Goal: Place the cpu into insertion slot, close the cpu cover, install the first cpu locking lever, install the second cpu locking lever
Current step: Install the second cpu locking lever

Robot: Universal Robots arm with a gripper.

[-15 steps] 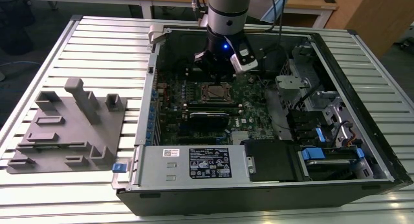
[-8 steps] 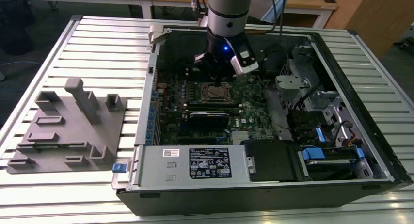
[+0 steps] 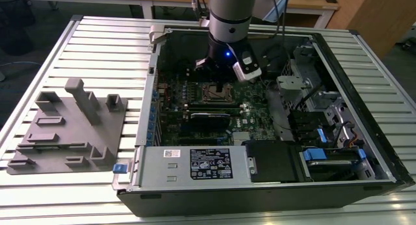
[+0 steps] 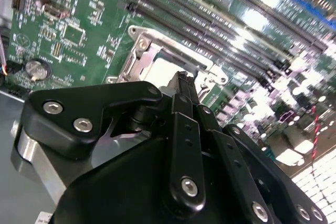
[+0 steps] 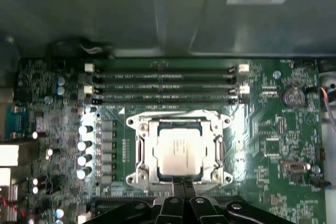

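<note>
While the arm [image 3: 229, 20] reaches down from the upper middle of the exterior view, I see the ribbed metal bench [image 3: 97, 45] carrying an open computer case [image 3: 273, 186], with a grey fixture block [image 3: 68, 130] at the frame's left. Inside the case lies the green circuit board [image 5: 273, 145], its long memory slots [image 5: 163, 83] above the insertion slot [image 5: 137, 153] in the first wrist view. The cpu cover [image 5: 181, 120] lies down flat around the cpu [image 5: 177, 150], which sits in the socket at frame centre. My tool [image 5: 182, 183] hangs just at the socket's lower edge, its fingers [image 4: 181, 90] pressed together, pinching nothing.
</note>
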